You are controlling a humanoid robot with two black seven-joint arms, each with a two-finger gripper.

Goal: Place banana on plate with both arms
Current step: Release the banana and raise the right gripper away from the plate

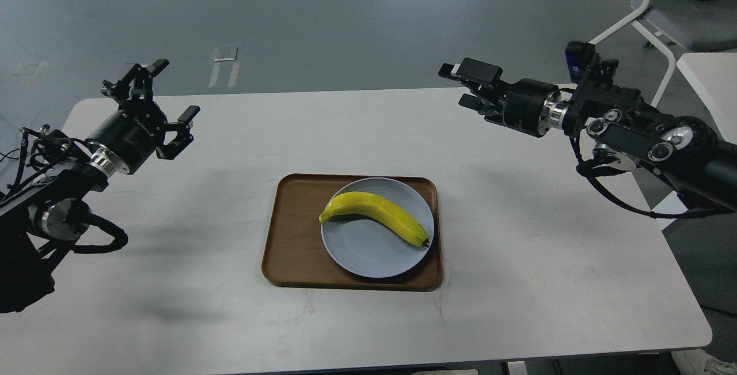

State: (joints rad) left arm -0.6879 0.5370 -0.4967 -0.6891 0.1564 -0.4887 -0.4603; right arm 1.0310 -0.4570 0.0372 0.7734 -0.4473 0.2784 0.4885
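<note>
Banana [374,216] already lies across our plate [368,257] on the wooden tray [288,248]; our left gripper [167,98] and right gripper [460,84] hover spread and empty, so nothing seems left.

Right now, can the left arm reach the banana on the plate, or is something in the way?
Probably yes. The left gripper is open and raised over bare table, and nothing stands between it and the banana, which lies uncovered on the plate in the wooden tray.
</note>
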